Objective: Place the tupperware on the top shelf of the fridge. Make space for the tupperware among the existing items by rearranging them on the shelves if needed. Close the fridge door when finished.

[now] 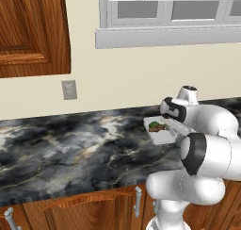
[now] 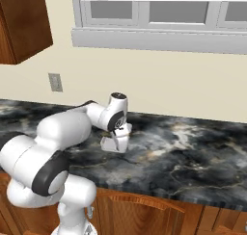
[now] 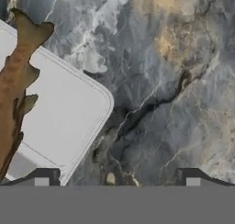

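The white arm rises from the lower right of the left base view, folds at a bulky elbow and reaches forward over the dark marbled counter, its wrist bent so the hand points down at the stone. The gripper hangs low above the counter with its jaws spread wide, holding nothing; both dark fingertips stand at the bottom of the hand view. The tupperware, a shallow white container with rounded corners, lies on the counter at the left of the hand view, one corner just inside the left fingertip. A brown fish-like piece lies in it.
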